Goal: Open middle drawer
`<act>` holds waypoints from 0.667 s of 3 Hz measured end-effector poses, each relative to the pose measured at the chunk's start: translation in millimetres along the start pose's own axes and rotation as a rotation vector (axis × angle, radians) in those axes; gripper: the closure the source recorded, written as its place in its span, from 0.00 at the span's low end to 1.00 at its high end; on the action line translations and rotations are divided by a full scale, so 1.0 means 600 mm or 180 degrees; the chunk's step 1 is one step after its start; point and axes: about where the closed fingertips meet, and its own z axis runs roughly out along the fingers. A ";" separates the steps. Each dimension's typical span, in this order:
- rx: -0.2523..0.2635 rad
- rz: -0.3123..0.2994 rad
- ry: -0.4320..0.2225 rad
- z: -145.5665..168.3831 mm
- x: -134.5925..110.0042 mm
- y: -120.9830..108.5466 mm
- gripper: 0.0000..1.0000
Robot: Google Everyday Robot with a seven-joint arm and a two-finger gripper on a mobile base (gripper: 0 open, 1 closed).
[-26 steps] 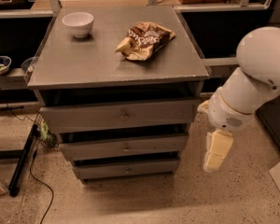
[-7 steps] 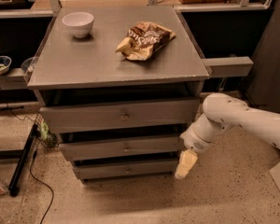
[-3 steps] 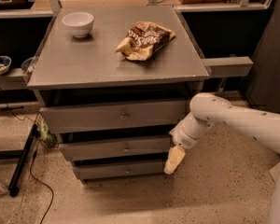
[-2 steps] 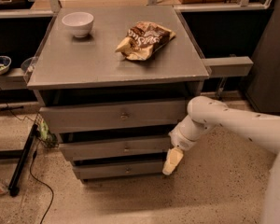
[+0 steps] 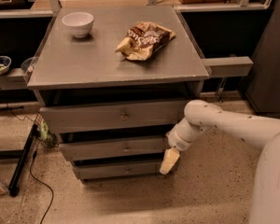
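My gripper (image 5: 169, 161) hangs pointing down at the right end of the cabinet (image 5: 102, 59), just beside the middle drawer (image 5: 98, 150), and I cannot tell how wide it is set. That drawer is the long flat grey front between the taller front (image 5: 84, 119) above and the narrowest front (image 5: 102, 171) below, seemingly closed, with a small round knob (image 5: 127, 148) at its centre. I judge it rigid and fairly light on its slides; the smooth little knob is the only hold, and it may slip.

Matt grey worktop (image 5: 107, 59) and middle drawer (image 5: 95, 150), small shiny metal knob (image 5: 126, 149); crinkly glossy bag (image 5: 144, 40); smooth cream plastic gripper (image 5: 169, 161) at that drawer's lower right corner.
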 end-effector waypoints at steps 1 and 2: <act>0.0000 0.0000 0.0000 0.000 0.000 0.000 0.00; 0.0063 0.0051 -0.0021 0.011 0.002 -0.007 0.00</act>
